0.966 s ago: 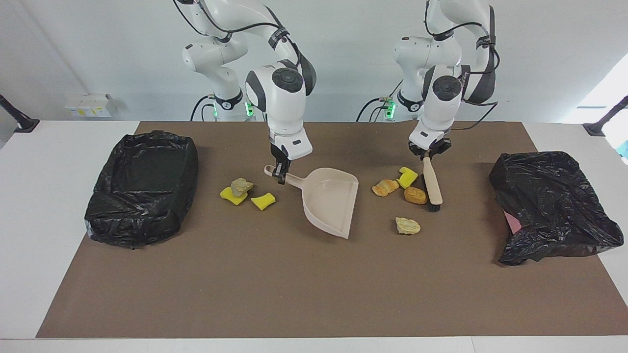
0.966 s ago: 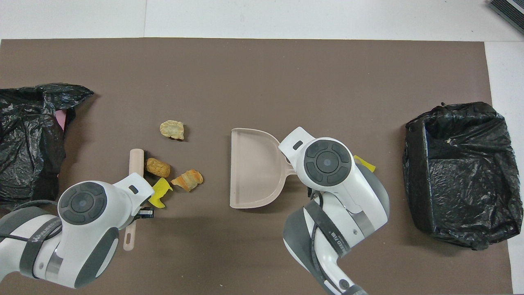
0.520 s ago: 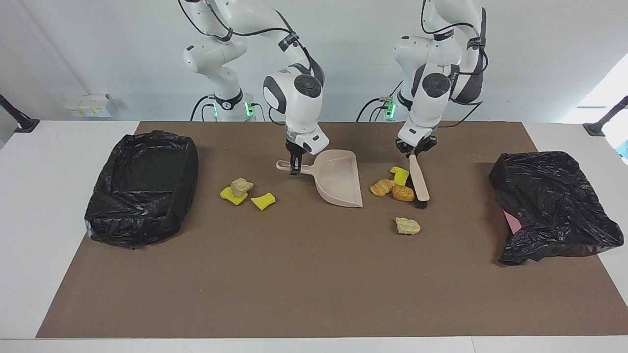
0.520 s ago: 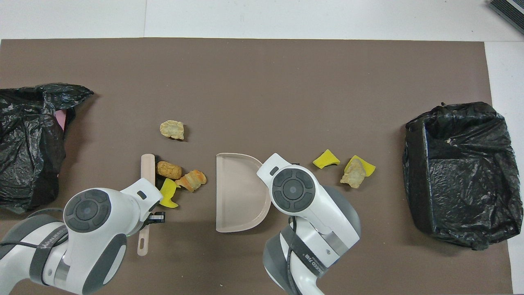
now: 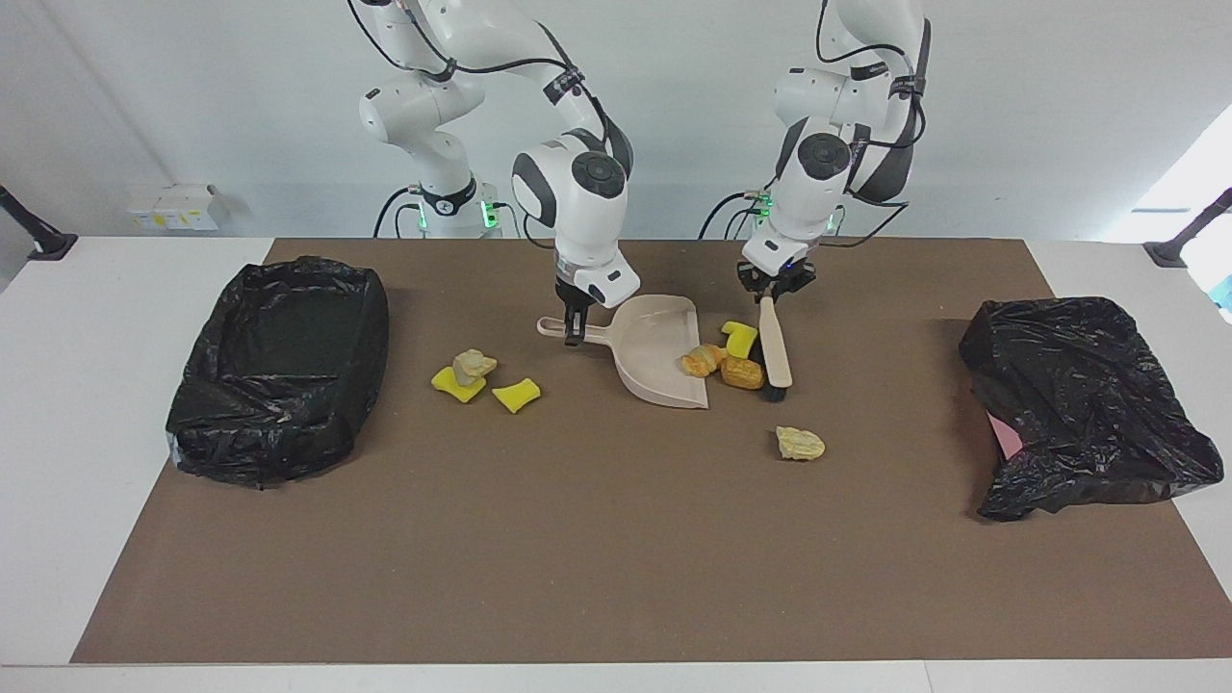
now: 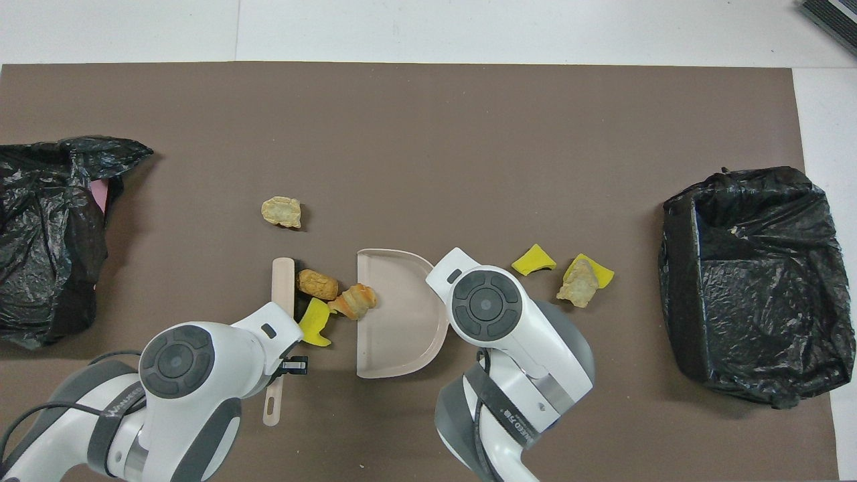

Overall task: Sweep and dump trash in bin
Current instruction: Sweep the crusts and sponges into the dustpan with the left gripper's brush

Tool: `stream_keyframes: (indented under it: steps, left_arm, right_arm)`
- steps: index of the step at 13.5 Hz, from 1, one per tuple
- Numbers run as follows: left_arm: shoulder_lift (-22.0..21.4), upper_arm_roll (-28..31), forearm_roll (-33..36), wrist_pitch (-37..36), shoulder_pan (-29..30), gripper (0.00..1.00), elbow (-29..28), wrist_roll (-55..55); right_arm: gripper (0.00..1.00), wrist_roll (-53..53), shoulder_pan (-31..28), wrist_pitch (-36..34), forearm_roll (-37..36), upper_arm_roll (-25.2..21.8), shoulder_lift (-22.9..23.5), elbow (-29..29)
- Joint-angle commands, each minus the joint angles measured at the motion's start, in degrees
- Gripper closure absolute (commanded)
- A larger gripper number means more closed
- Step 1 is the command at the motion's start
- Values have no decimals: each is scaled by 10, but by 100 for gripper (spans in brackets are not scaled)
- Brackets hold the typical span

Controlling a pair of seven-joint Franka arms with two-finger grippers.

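My right gripper is shut on the handle of the beige dustpan, whose open lip faces the left arm's end. My left gripper is shut on the handle of the wooden brush, whose head rests on the mat. Between brush and pan lie three pieces of trash: an orange-brown chunk at the pan's lip, a brown chunk and a yellow wedge. A tan lump lies alone, farther from the robots. Two yellow wedges and a tan lump sit beside the pan's handle.
A bin lined with a black bag stands open at the right arm's end of the brown mat. A crumpled black bag over something pink sits at the left arm's end.
The left gripper has swept the brush toward the dustpan, pushing three pieces to its lip. The right gripper has drawn the dustpan nearer to the robots and turned its lip toward the brush.
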Motion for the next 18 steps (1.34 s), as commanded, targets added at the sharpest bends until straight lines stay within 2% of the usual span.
stream_keyframes:
  steps: [1,4,7,10,12,15,18]
  left_arm:
    - [3,7,-31,37,-67,100,-9,-8]
    - [27,7,-106,57,-119,100,36,-41]
    - [61,7,-110,64,-141,100,91,-121]
    - [62,13,-101,49,-123,100,118,-112]
    - [66,12,-75,9,-73,100,146,-78]
    - [101,12,-57,-52,-5,100,203,21]
    - [130,12,5,-73,66,100,244,125]
  right_arm:
    - [100,3,-6,4,9,1,-3,-7]
    - [100,9,-10,4,8,2,-3,-7]
    - [100,9,-10,4,8,2,-3,-7]
    - [100,10,-10,5,8,2,-3,-7]
    - [100,23,-10,6,8,2,-3,-7]
    - [100,47,-10,7,9,2,-2,-7]
    - [100,50,-10,11,10,2,-2,-6]
